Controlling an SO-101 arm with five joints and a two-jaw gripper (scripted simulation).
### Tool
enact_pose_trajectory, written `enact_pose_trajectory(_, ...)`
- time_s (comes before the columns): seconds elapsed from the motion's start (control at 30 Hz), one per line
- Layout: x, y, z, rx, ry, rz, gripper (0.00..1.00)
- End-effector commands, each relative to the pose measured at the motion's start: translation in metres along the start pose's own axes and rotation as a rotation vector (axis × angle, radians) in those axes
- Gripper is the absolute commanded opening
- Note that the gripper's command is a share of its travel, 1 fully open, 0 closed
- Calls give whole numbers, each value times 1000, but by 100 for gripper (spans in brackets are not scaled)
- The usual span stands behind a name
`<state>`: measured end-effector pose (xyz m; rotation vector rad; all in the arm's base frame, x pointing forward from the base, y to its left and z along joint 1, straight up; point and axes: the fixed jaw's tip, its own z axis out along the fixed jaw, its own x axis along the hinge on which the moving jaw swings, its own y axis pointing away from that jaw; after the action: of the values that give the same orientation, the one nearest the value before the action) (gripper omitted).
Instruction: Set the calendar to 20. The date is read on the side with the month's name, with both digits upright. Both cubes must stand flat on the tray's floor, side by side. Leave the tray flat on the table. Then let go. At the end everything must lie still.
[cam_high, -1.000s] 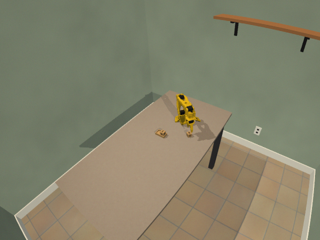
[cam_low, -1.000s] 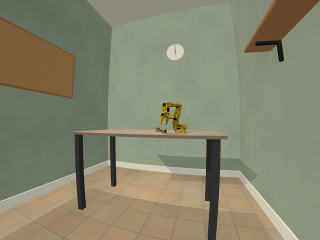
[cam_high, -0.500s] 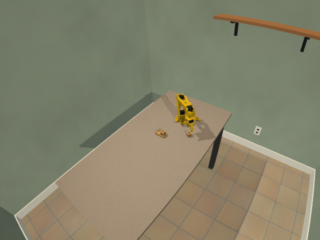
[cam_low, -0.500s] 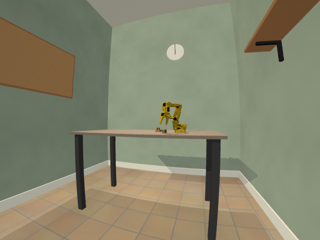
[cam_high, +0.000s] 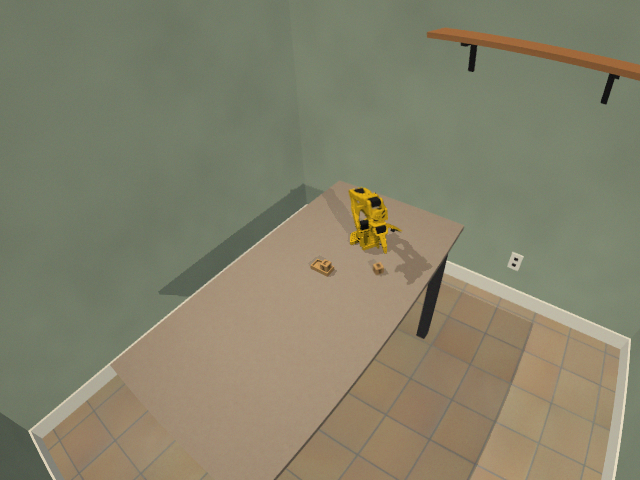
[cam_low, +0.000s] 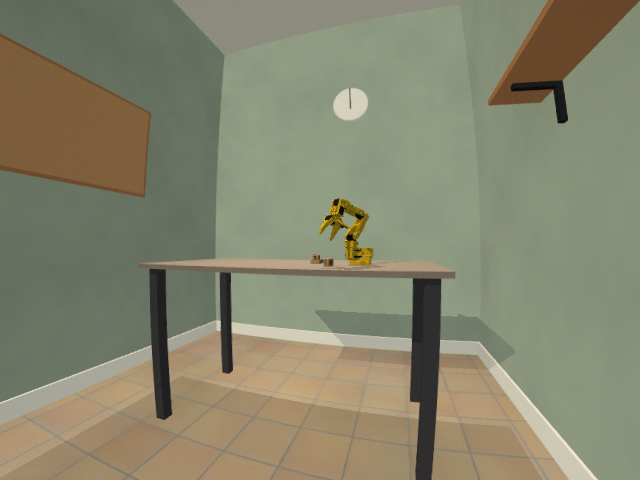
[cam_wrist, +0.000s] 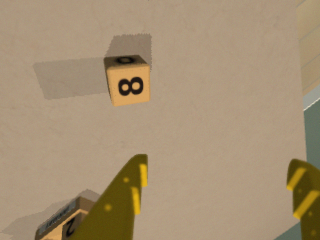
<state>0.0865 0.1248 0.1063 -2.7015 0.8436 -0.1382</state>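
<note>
A wooden cube (cam_wrist: 127, 80) stands alone on the table, an 8 on its top facing the wrist camera and a 0 on a shaded side. It also shows in the top view (cam_high: 378, 267) and the exterior view (cam_low: 328, 262). The wooden tray (cam_high: 318, 266) lies flat to its left with the other cube in it; in the wrist view the tray's corner (cam_wrist: 62, 224) shows a 2 and a blue label. My gripper (cam_wrist: 220, 192) is open and empty, raised well above the table, apart from the loose cube. It shows in the exterior view (cam_low: 330, 227).
The arm's base (cam_high: 368, 238) stands behind the cube near the table's far end. The table's right edge (cam_high: 439, 263) runs close to the loose cube.
</note>
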Motion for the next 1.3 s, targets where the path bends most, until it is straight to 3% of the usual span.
enact_pose_trajectory(0.0,-2,-9,-18,142,-7,0,35)
enact_pose_trajectory(0.13,-2,-11,-26,206,-8,0,35)
enact_pose_trajectory(0.27,-2,-11,-28,223,-8,1,35)
enact_pose_trajectory(0.93,-4,-12,-28,206,-21,91,35)
enact_pose_trajectory(1.27,-9,-15,-26,158,-46,330,35)
